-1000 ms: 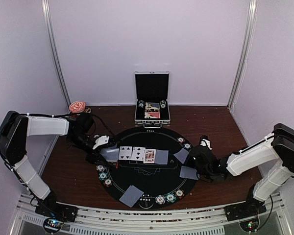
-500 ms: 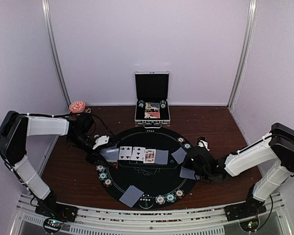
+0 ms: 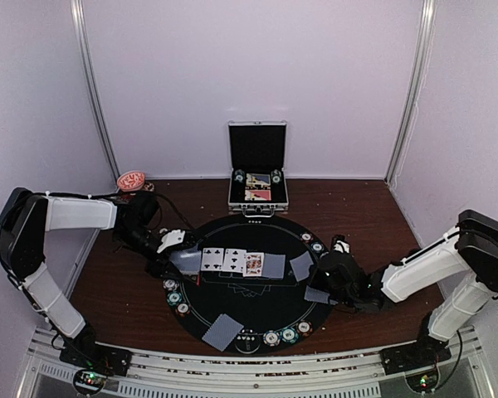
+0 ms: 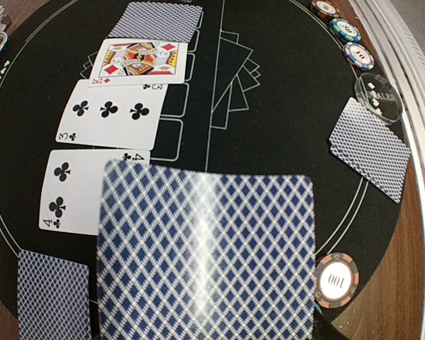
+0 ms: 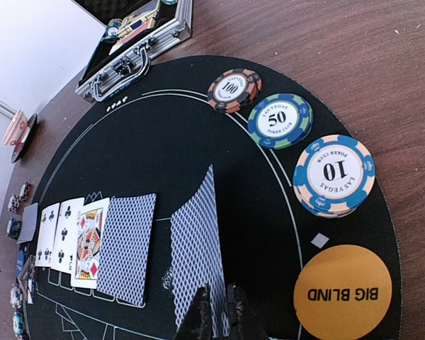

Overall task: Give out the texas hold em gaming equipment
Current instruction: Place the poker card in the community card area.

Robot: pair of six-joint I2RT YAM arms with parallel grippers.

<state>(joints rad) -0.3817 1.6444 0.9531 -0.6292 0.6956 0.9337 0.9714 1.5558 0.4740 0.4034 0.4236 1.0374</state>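
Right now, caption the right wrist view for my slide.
Right gripper pinching a face-down card beside chips and the orange button.

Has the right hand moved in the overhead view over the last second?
Yes. The right hand has crept left, farther in over the black mat from its right edge, toward the face-up cards.

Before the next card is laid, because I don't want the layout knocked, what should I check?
1. Left tool grips the blue-backed card: ok.
2. One card or several in that grip: cannot tell.
3. Right tool pinches the tilted card: ok.
4. Face-up row, two clubs and a king, lies neat: ok.
5. Chip stacks stand apart from the tilted card: ok.
6. Orange big-blind disc lies flat on the mat: ok.
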